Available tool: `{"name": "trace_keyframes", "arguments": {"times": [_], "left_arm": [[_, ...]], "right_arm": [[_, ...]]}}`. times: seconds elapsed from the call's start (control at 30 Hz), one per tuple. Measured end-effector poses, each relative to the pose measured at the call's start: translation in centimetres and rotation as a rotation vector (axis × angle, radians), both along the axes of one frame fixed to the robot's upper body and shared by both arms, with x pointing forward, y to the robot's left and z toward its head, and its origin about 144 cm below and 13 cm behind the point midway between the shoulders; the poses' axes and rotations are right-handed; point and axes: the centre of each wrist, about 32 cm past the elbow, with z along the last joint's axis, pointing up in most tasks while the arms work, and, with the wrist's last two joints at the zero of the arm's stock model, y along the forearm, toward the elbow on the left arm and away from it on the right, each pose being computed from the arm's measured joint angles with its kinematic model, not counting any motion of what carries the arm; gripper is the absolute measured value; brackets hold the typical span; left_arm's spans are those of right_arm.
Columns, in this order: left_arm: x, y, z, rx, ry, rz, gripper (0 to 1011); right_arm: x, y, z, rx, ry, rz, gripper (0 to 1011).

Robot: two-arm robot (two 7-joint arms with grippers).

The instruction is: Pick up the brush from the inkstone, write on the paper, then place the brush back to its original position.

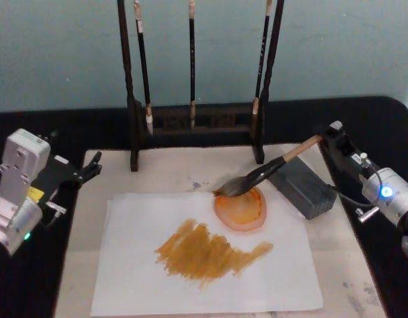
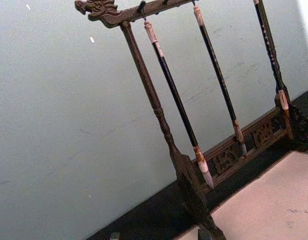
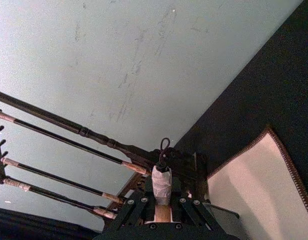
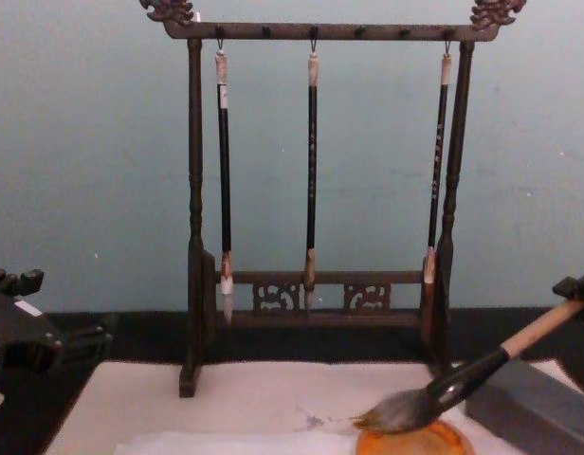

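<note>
A: Looking at the paper (image 1: 283, 278), would you call the writing done?
B: I'd judge so. Broad ochre strokes (image 1: 210, 253) cross the middle of the sheet. The brush (image 1: 269, 169) is off it, its bristles lying on the far rim of the inkstone (image 1: 242, 213).
A: How is the brush held?
B: The right gripper (image 1: 331, 136) is clenched on the top of the tan handle. In the right wrist view the white end cap (image 3: 161, 182) and its loop stick up out of the grip. Holding it that high lets the handle slant low, so the bristle head can lie on the dish while the handle passes over the grey block (image 1: 303, 187).
A: Why the block?
B: It sits just beside the inkstone, probably as a rest for the handle. I can't tell whether the two touch.
A: And the other arm?
B: The left gripper (image 1: 91, 167) is parked at the left edge of the mat (image 1: 171, 171), jaws apart and empty, well clear of the sheet.
A: What's left?
B: Letting go, I think, once the handle is settled, without rolling the brush off the dish
</note>
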Motion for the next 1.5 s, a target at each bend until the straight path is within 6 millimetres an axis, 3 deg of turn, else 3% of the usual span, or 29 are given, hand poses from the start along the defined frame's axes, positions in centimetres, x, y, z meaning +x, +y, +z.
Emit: {"name": "trace_keyframes", "arguments": {"times": [1.27, 1.5], "left_arm": [[0.0, 0.0, 0.0, 0.0, 0.0, 0.0, 1010], [0.0, 0.0, 0.0, 0.0, 0.0, 0.0, 1010]], "right_arm": [[-0.86, -0.09, -0.13, -0.022, 0.029, -0.001, 184], [-0.87, -0.09, -0.11, -0.021, 0.029, 0.0, 380]]}}
